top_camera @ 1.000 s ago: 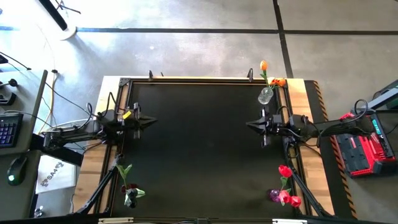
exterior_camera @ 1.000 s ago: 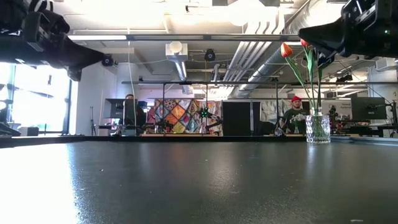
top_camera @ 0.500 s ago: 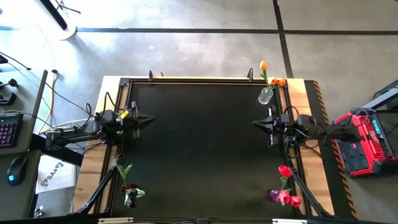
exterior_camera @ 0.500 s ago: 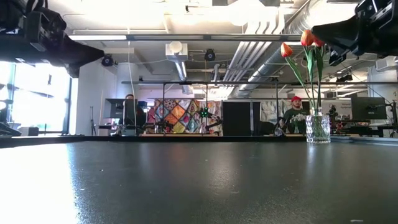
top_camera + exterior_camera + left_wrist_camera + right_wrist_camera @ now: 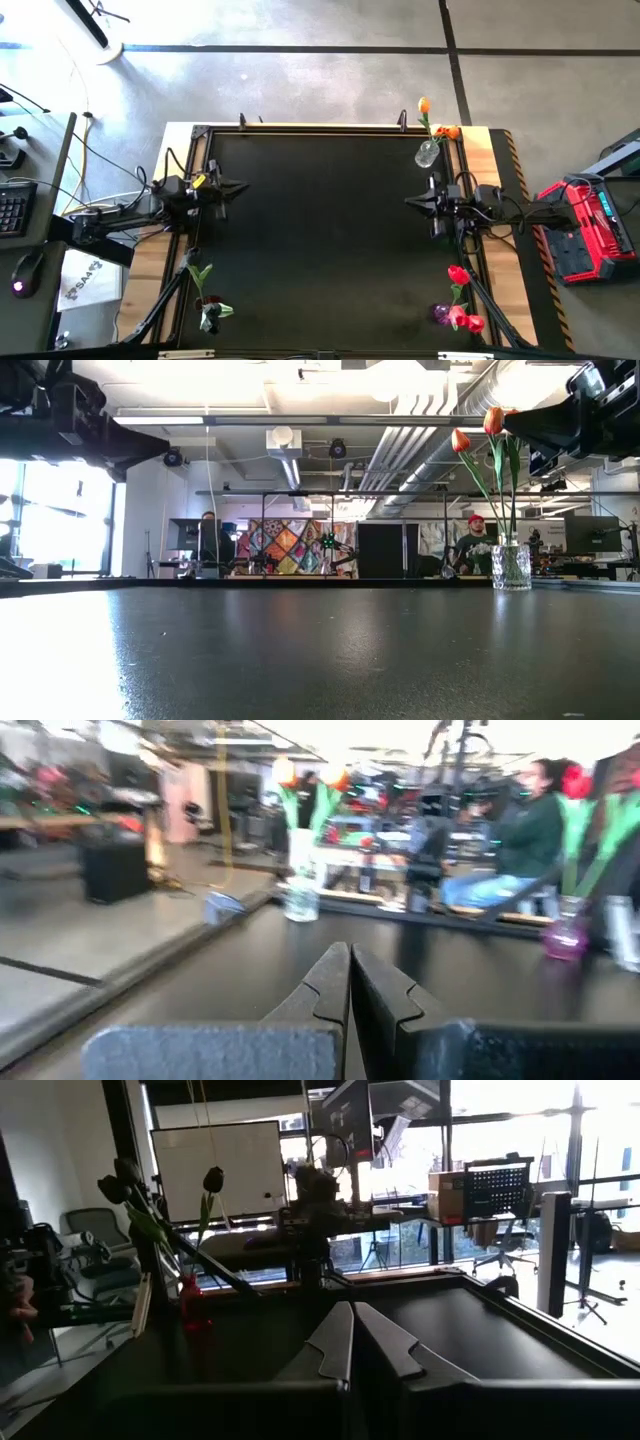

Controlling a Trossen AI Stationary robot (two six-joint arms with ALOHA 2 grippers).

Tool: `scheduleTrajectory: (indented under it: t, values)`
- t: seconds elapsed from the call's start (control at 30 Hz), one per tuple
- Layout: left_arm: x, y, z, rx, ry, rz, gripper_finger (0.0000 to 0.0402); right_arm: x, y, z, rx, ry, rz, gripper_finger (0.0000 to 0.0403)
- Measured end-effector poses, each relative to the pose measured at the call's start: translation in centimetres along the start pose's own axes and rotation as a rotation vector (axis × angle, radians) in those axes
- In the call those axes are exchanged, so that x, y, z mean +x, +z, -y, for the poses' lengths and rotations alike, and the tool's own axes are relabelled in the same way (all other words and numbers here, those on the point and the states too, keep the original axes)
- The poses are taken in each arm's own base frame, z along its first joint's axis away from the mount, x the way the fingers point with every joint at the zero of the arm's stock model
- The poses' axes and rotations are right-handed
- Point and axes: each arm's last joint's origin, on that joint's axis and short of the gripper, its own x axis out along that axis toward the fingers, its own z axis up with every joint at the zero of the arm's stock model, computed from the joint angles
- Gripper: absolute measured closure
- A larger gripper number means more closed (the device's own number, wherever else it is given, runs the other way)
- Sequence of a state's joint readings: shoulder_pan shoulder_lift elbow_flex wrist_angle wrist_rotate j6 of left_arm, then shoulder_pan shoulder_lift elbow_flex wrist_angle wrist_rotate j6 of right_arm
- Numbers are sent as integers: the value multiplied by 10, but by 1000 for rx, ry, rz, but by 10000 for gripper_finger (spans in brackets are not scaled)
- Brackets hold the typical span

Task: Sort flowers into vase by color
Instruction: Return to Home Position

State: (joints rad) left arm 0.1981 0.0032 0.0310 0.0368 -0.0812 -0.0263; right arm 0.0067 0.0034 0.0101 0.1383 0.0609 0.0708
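Hovering empty, fully closed: L gripper (image 5: 240,186), R gripper (image 5: 408,201), opp. table (image 5: 320,260) sides.

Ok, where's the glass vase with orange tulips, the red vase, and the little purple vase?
glass vase (image 5: 511,567): low view, on its glass body.
red vase (image 5: 190,1308): right wrist view, on its red body.
purple vase (image 5: 565,936): left wrist view, on its round belly.

You will find no text, brand, number or sign that can be fully read in these views: the white sheet (image 5: 88,278) left of the tabletop (image 5: 320,250) bears dark lettering that can only partly be made out, and the pale label on the red case (image 5: 585,235) at the right is illegible.
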Motion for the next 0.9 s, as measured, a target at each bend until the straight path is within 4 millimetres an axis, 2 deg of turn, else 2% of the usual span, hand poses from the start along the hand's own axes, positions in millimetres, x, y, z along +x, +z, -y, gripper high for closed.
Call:
scheduleTrajectory:
  t: [0.17,0.37,0.57,0.9]
  values:
    - [1,-9,2,-34,-85,-47,401,0,-1,0,1,12,-9,403]
    - [1,-8,3,-23,-88,-39,402,0,-1,0,-4,1,-12,403]
    - [1,-9,4,-39,-119,-47,402,0,-8,-3,74,77,-89,403]
    - [1,-8,5,-32,-147,-42,401,0,-8,-4,26,68,-86,403]
